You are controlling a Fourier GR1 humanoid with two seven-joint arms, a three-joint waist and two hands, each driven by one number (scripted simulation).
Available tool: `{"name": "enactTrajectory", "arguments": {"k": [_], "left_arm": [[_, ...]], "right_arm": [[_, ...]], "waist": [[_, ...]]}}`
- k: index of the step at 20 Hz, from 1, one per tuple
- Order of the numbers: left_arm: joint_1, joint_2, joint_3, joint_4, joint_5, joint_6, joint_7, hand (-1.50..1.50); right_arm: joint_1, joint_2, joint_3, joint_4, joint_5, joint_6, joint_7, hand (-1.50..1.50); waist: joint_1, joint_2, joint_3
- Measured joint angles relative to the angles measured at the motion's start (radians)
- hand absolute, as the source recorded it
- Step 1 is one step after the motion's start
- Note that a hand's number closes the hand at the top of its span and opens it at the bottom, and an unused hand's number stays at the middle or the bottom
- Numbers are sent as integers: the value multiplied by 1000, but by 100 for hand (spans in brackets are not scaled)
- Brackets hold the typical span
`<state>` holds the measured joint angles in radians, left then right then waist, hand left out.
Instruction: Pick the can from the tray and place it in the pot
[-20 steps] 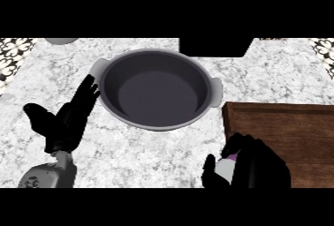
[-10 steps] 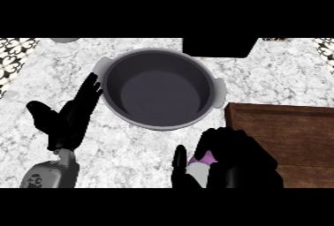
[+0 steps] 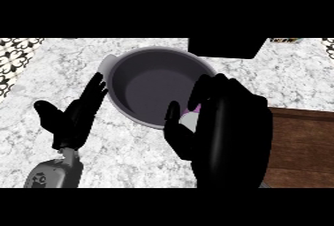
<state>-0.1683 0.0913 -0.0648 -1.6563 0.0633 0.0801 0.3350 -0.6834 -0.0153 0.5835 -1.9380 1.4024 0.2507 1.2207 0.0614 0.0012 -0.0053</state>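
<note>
The surface (image 3: pixel 280 75) is white marble with grey veining. A grey pot (image 3: pixel 124 99) with a dark inside stands on it near the far middle. A brown wooden tray (image 3: pixel 300 141) lies on it at the right, just beside the pot. A black block (image 3: pixel 225 47) sits at the far edge behind the pot.

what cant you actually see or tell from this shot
Head view only:
- Can: mostly wrapped by the right robot hand; only a pale and purple sliver shows, so its label and full shape are hidden.
- Pot: its right rim is covered by that hand.
- Tray: cut off by the right edge, and the hand hides its left side.
- Left robot hand: open beside the pot; contact unclear.
</note>
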Motion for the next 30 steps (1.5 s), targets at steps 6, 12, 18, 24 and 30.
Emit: {"name": "enactTrajectory", "arguments": {"k": [6, 12, 18, 24, 30], "left_arm": [[-10, -4, -3, 3, 3, -5, -1, 0], [-20, -10, -5, 0, -2, 2, 9, 0], [-29, -15, -10, 5, -9, 6, 8, 0], [-24, -12, -7, 6, -7, -1, -5, 0], [-8, -6, 1, -6, 0, -4, 3, 0]], "right_arm": [[-152, 1, -134, 191, -107, -27, 4, 150], [-288, 2, -190, 437, -219, -74, -9, 150], [-295, 3, -278, 569, -346, -174, -14, -150], [-281, 4, -331, 634, -458, -328, -38, -150], [-296, 6, -358, 631, -379, -565, -96, -150]], "waist": [[9, 4, 1], [9, 7, 2], [18, 12, 4], [25, 13, 5], [7, 7, 5]]}}
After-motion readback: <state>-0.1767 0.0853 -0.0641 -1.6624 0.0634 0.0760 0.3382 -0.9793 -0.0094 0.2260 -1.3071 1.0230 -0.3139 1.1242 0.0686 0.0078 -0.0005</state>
